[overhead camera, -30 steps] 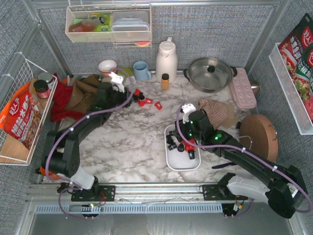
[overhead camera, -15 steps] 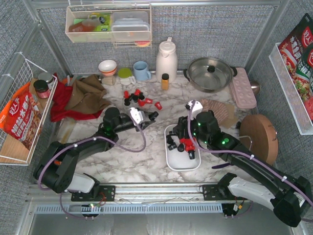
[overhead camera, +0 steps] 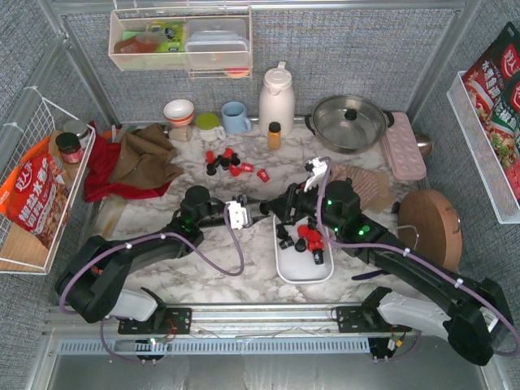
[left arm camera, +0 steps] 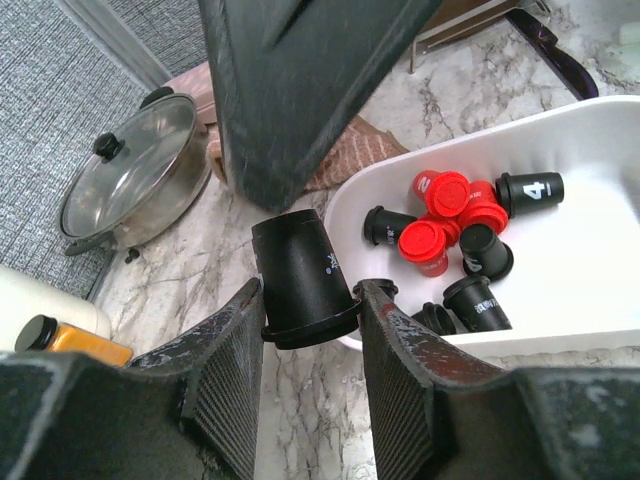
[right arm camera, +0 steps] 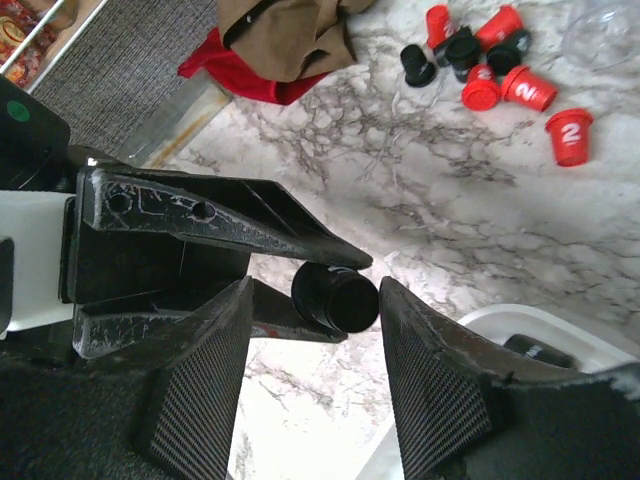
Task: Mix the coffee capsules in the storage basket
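The white storage basket [overhead camera: 283,266] lies at centre right with several red and black coffee capsules [overhead camera: 307,237] in it. My left gripper [overhead camera: 262,206] hovers just left of its far corner, shut on a black capsule [left arm camera: 298,268] by the flanged rim. My right gripper [overhead camera: 282,208] faces it, open, its fingers straddling that same capsule [right arm camera: 336,298] with a gap on the left side. In the left wrist view the basket [left arm camera: 480,346] and its capsules [left arm camera: 440,196] lie just beyond the held one. More capsules [overhead camera: 231,162] sit loose on the marble farther back.
Along the back stand a small amber bottle [overhead camera: 275,135], a white thermos [overhead camera: 276,99], a blue mug [overhead camera: 236,118] and a lidded pot [overhead camera: 349,122]. Red and brown cloths [overhead camera: 134,162] lie left. A pink box [overhead camera: 404,154] and a round wooden board [overhead camera: 431,227] sit right.
My left arm swung from the back pile to the basket's corner carrying a black capsule. My right gripper rose from above the basket's far edge, turned toward it and widened its jaws.
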`<action>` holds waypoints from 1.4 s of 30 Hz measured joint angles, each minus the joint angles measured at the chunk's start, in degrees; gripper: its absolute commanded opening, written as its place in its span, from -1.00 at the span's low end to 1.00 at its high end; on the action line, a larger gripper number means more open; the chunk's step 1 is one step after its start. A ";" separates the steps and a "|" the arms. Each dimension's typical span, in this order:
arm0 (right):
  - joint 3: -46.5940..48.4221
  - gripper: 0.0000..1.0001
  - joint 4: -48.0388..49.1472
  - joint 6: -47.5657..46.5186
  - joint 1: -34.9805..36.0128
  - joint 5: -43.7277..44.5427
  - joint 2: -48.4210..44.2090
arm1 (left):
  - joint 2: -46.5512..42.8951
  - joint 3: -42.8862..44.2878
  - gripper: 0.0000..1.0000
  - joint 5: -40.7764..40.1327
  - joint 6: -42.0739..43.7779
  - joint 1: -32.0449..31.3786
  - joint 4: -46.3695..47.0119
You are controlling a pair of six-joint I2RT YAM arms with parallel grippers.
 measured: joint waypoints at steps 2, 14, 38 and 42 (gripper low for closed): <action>0.00 0.15 0.81 1.18 0.24 -1.07 1.51 | -0.13 0.00 -0.07 -0.04 0.46 -0.35 -0.48; -0.61 0.14 1.92 2.95 0.90 -1.64 3.43 | -0.76 0.02 -0.09 -1.07 1.44 -1.11 -2.93; -1.33 -0.08 1.05 4.48 1.44 0.74 5.88 | -1.38 0.55 -0.13 -1.11 2.08 -2.08 -3.93; -1.33 -0.28 2.03 5.18 1.66 -0.11 6.19 | -1.44 0.55 -0.09 -1.27 2.05 -2.10 -3.93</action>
